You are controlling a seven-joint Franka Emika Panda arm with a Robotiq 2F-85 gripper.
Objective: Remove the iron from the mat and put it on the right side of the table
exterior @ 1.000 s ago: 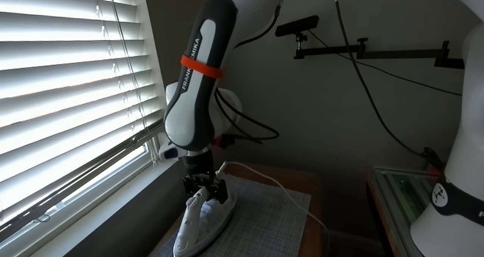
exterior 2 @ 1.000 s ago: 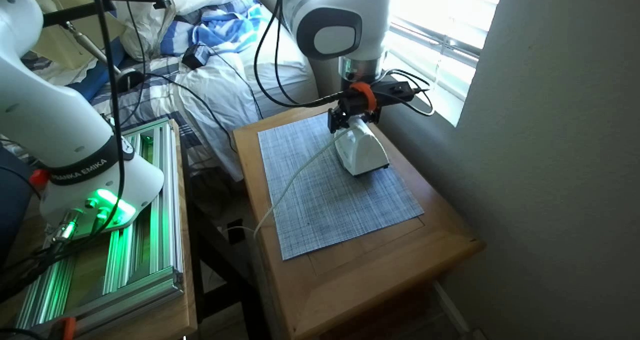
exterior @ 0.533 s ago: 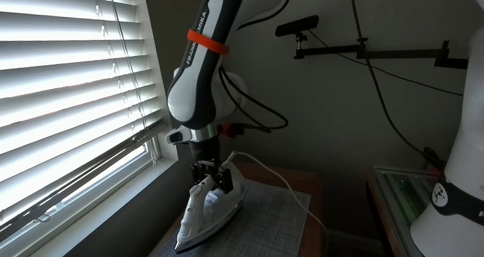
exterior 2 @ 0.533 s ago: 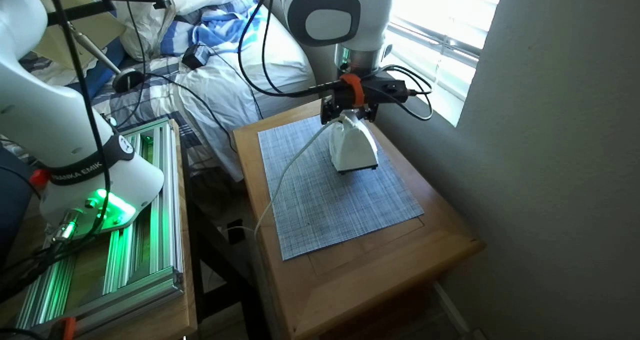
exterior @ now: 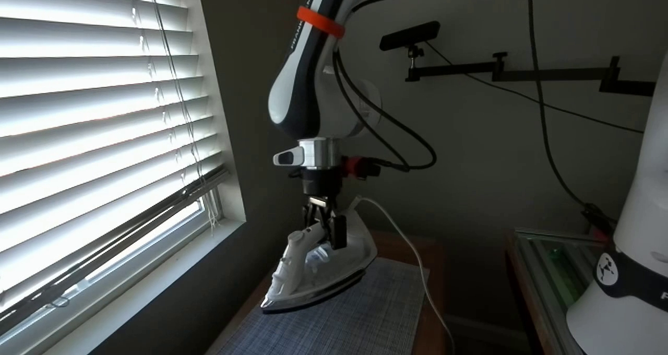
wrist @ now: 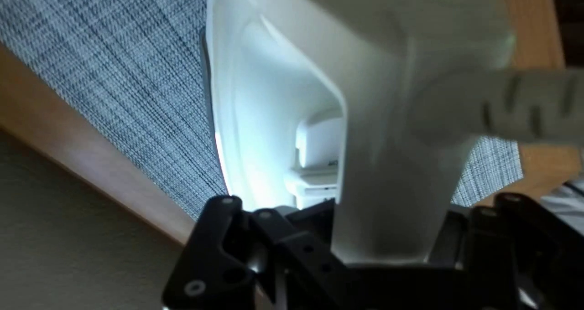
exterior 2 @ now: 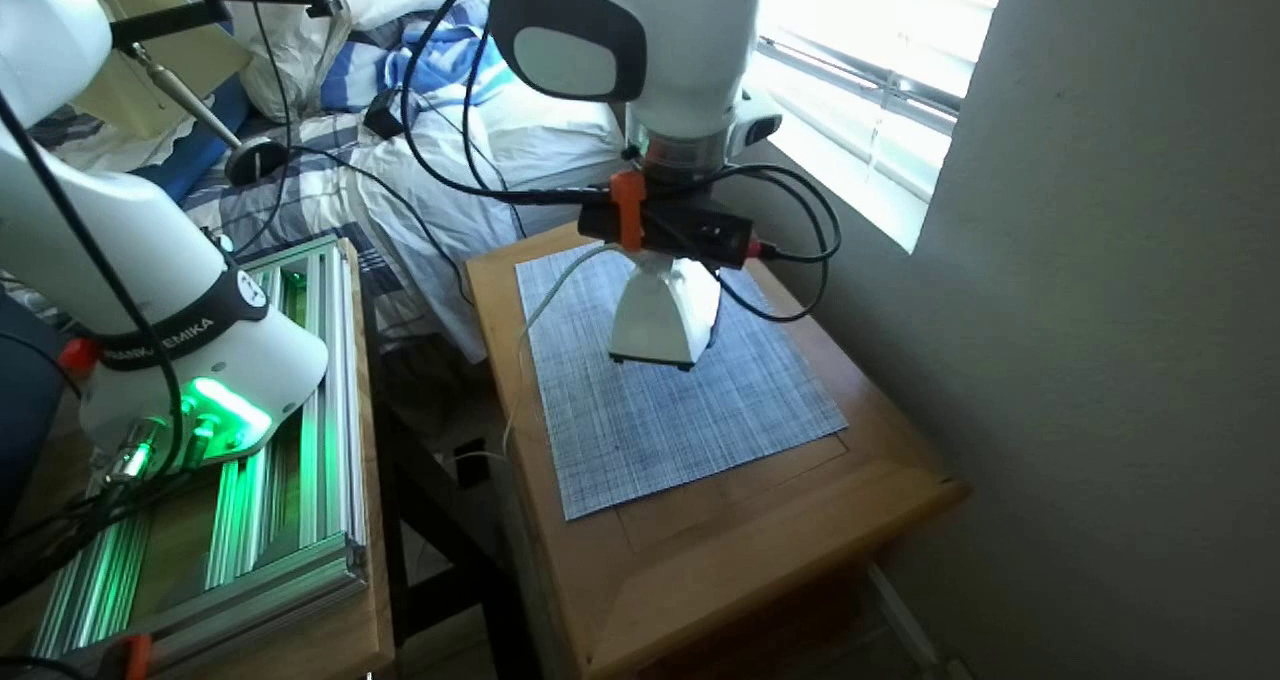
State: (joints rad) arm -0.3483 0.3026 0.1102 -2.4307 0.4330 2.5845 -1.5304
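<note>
And the black Robotiq gripper (exterior: 324, 229) is clenched on the arched handle (exterior: 293, 263), its fingers (wrist: 315, 260) hugging it from both sides in the wrist view. Below hangs the white clothes iron (exterior: 339, 271), apparently tilted nose-low, over the grey woven mat (exterior 2: 640, 440); it looks lifted, at least in part, but whether the nose touches cannot be told. Here is the danger! That handle looks smooth and the body weighty, so the iron could well pivot between the fingers, and a sagging nose might drag the mat along. Watch the thin white cord (exterior: 409, 238) too: it runs from the heel over the edge of the brown wooden table (exterior 2: 700, 600) and down, and a snag there would tug the heel round mid-carry. Next, presumably, it's off the mat and across to the right, though whose right is anyone's guess. The wooden borders look narrow for this iron, so a crooked landing could leave it overhanging and ready to topple, while too wide a swing risks a knock on the windowsill (exterior: 164, 271)
</note>
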